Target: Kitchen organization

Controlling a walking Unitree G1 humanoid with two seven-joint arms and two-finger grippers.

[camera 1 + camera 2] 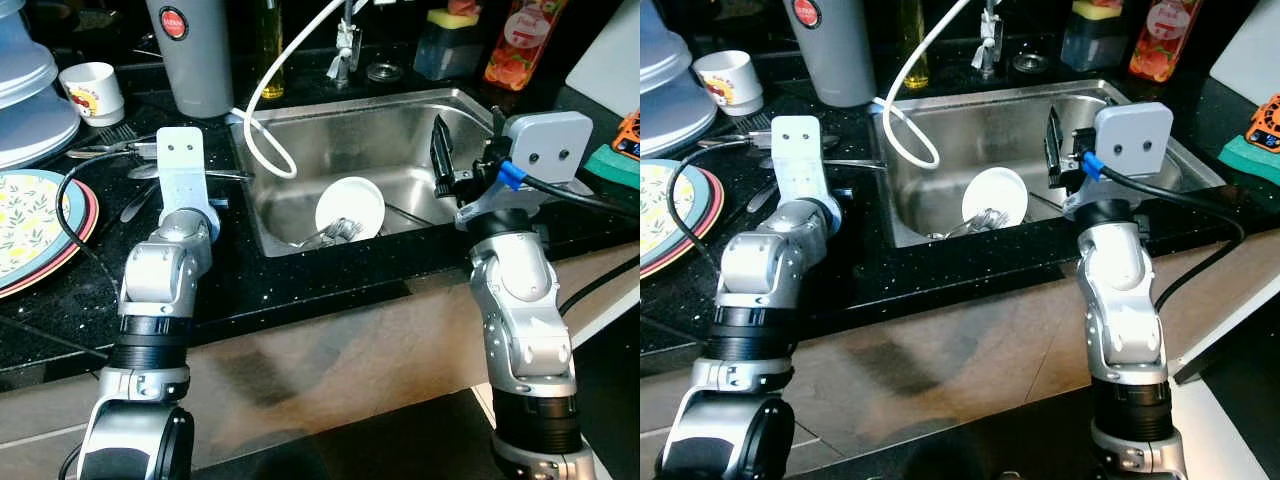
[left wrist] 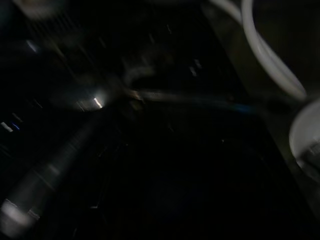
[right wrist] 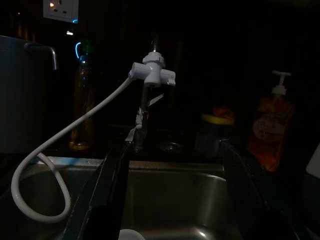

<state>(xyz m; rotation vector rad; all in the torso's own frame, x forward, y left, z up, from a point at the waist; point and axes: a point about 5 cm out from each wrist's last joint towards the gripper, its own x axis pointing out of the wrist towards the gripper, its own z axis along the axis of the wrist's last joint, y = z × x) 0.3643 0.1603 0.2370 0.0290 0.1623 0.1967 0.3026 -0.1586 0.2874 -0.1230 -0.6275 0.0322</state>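
Black counter, steel sink [image 1: 300,225] | white bowl [image 1: 350,205] tilted, cutlery inside | right gripper [image 3: 172,200] spread wide | left gripper unclear

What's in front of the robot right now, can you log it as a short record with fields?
Place: black speckled countertop with a stainless steel sink
In the sink: round white bowl holding metal cutlery; looped white hose
Left gripper: over the countertop left of the sink, above loose cutlery
Right gripper: fingers open, over the sink's right side, pointing toward the tap
Left of sink: patterned plates, white mug, grey canister
Behind sink: orange soap bottle
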